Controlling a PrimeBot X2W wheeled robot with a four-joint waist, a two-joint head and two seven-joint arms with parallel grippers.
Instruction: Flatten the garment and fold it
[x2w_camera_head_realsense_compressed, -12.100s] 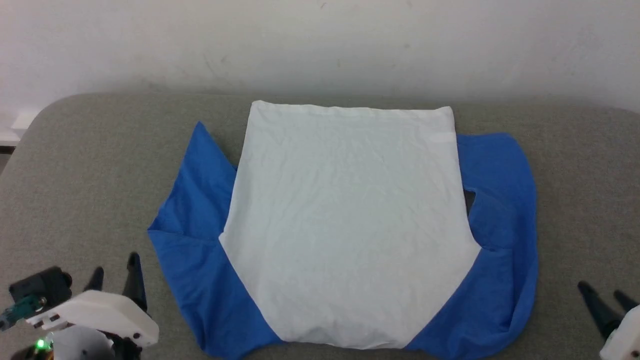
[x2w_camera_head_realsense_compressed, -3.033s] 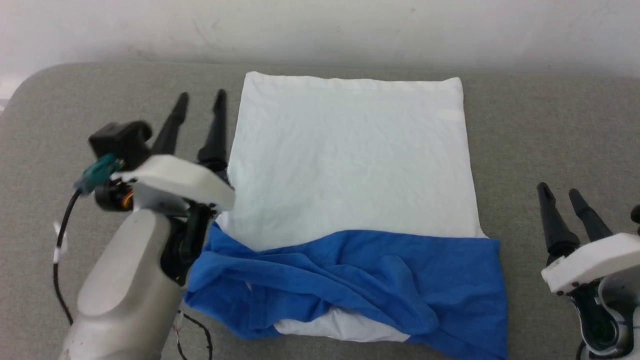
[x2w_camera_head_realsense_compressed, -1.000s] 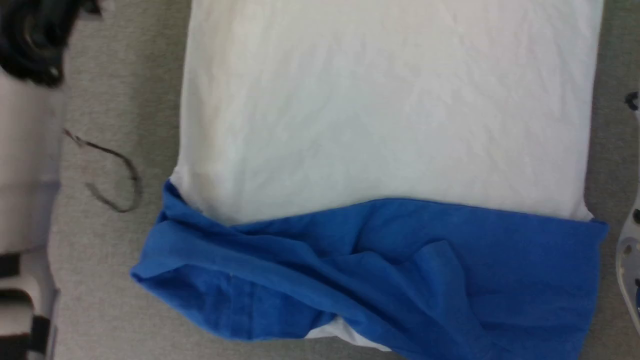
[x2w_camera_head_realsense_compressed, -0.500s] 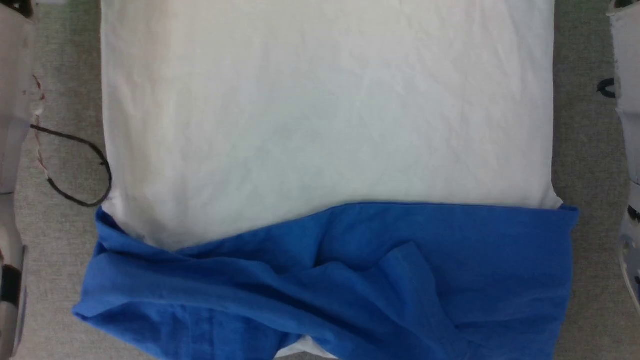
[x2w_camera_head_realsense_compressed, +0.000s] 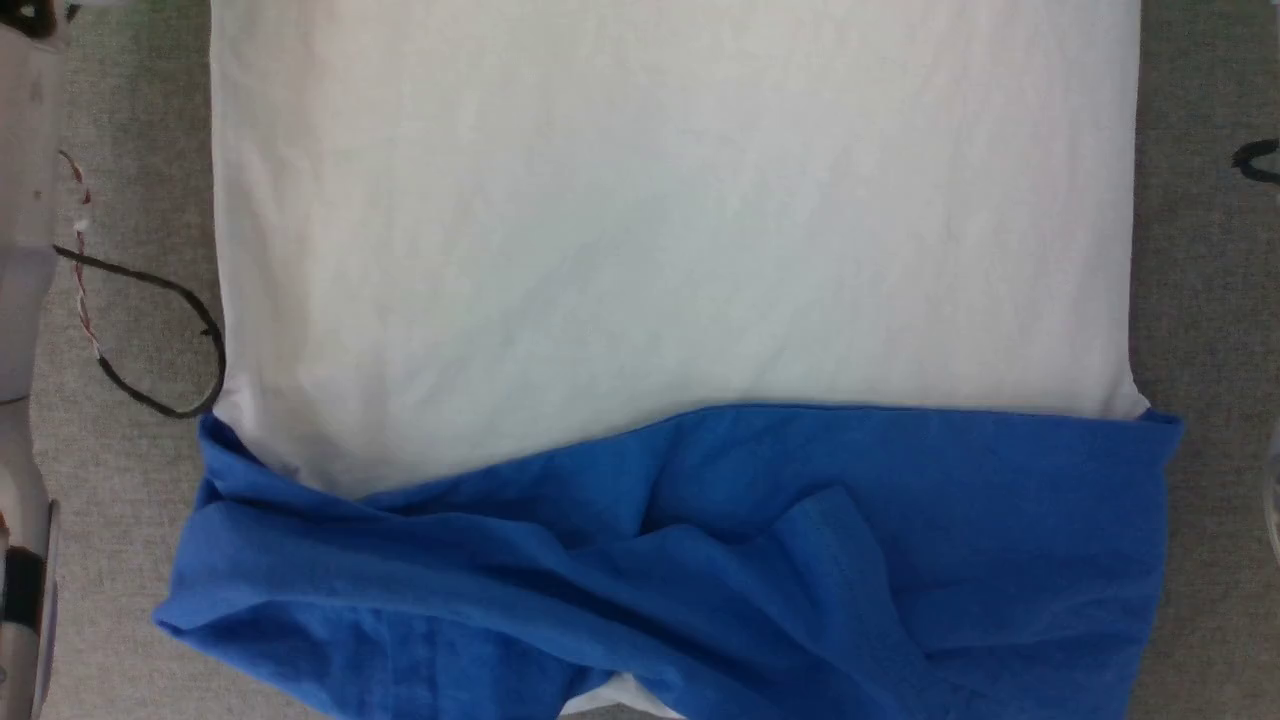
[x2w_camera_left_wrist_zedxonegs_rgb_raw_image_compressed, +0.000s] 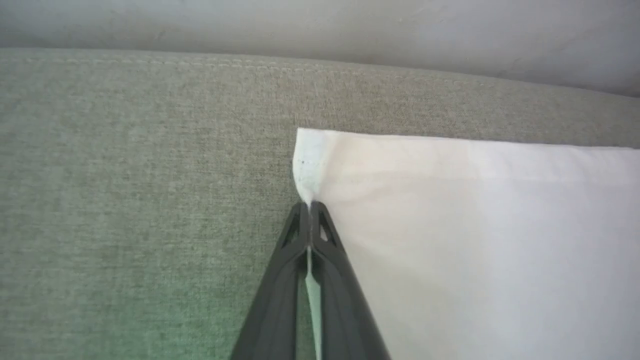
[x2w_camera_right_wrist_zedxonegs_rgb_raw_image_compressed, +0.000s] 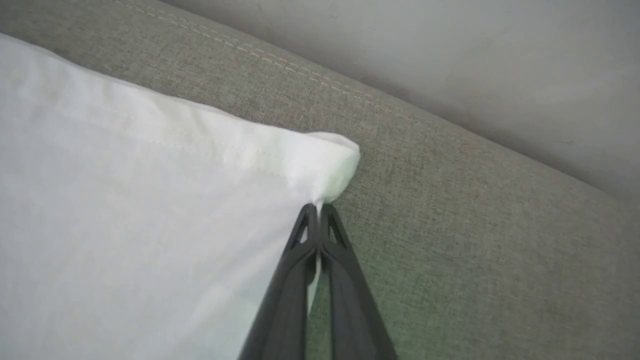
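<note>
Fingers (x2w_camera_left_wrist_zedxonegs_rgb_raw_image_compressed: 277, 290) of the L gripper (x2w_camera_left_wrist_zedxonegs_rgb_raw_image_compressed: 311, 206), left wrist view: closed tip to tip, w/ a thin fold of white cloth pinched between them at one far corner of the garment (x2w_camera_left_wrist_zedxonegs_rgb_raw_image_compressed: 475, 240); hem stitching runs along the edge just beyond the tips. R gripper (x2w_camera_right_wrist_zedxonegs_rgb_raw_image_compressed: 318, 206), right wrist view: fingers (x2w_camera_right_wrist_zedxonegs_rgb_raw_image_compressed: 285, 300) likewise pressed together on the opposite far corner, which puckers into a small rounded bulge above the tips. Garment, head view (x2w_camera_head_realsense_compressed: 670, 230): lies spread on the surface, white body as a broad, lightly creased rectangle, w/ blue sleeves (x2w_camera_head_realsense_compressed: 700, 560) folded across its near end in a rumpled band that overlaps the white; a sliver of white shows below the blue at the bottom edge. Surface (x2w_camera_left_wrist_zedxonegs_rgb_raw_image_compressed: 125, 175): grey-green woven upholstery, padded, w/ a line of pale seam stitching (x2w_camera_left_wrist_zedxonegs_rgb_raw_image_compressed: 200, 62) running near its far edge; it shows bare on both sides of the cloth. Wall (x2w_camera_left_wrist_zedxonegs_rgb_raw_image_compressed: 350, 25): plain, off-white, faintly scuffed, rising directly behind the far edge of the surface, approx. parallel to the garment's hem. Pale L forearm (x2w_camera_head_realsense_compressed: 20, 300) at the left margin of the head view, w/ a thin dark cable (x2w_camera_head_realsense_compressed: 172, 413) looping from it over the upholstery, its loop reaching the garment's left edge.
</note>
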